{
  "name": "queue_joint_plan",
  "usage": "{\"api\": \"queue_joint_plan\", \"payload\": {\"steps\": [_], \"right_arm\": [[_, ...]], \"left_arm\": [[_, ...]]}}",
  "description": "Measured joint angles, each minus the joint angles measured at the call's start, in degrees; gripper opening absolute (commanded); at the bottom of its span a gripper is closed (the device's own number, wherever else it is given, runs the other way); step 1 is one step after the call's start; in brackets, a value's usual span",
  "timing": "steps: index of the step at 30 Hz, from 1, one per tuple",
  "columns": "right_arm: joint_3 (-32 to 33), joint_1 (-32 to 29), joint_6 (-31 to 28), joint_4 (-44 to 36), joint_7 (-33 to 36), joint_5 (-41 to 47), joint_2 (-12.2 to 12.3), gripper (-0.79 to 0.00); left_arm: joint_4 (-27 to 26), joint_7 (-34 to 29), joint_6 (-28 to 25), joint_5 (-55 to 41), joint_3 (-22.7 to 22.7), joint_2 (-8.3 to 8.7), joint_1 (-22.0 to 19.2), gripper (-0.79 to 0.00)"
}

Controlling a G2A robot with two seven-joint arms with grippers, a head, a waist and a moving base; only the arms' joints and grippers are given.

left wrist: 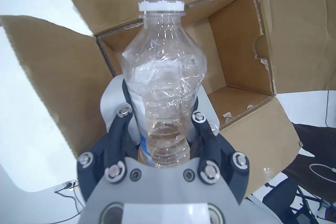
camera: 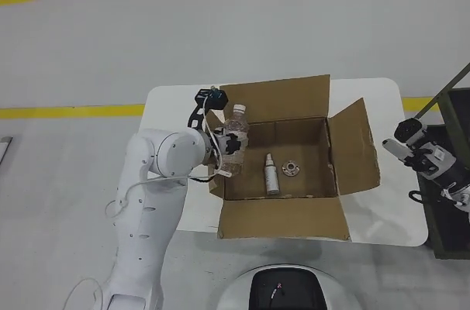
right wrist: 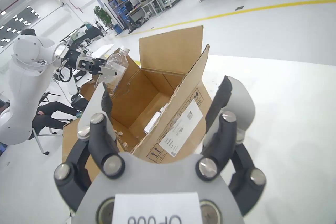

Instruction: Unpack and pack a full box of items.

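An open cardboard box [camera: 328, 198] stands on the white table [camera: 386, 209], flaps spread. My left gripper [camera: 232, 144] is shut on a clear plastic bottle [left wrist: 161, 72] with a white cap, held over the box's left wall; the bottle [camera: 236, 136] also shows from above and in the right wrist view as the bottle [right wrist: 115, 67]. On the box floor lie a small white spray bottle [camera: 271, 173] and a dark round metal part [camera: 292, 167]. My right gripper [right wrist: 165, 96] stands open with nothing in it, off the table's right edge, facing the box [right wrist: 155, 93].
A dark green frame [camera: 456, 170] stands right of the table beside my right arm. Yellow floor tape [camera: 64, 111] runs behind the table. Bare table surface shows left and right of the box.
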Motion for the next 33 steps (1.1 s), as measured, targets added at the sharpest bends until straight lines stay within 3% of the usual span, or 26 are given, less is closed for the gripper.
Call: {"api": "queue_joint_plan", "payload": {"steps": [17, 24, 33], "right_arm": [[1.3, -3.1, 0.3, -4.3, -3.8, -2.4, -0.2, 0.0], [2.2, -4.0, -2.0, -7.8, -8.1, -5.5, -0.4, 0.0], [-0.5, -3.3, -4.2, -9.0, -10.1, -8.5, -0.6, 0.0]], "left_arm": [[-1.3, -4.2, 3.0, 3.4, -3.9, 1.61, -0.2, -0.785], [-5.5, -4.9, 2.6, 1.7, -9.1, 2.69, -1.6, -0.785], [-9.3, -4.9, 1.1, 4.9, -17.3, 4.9, 0.4, -0.785]]}}
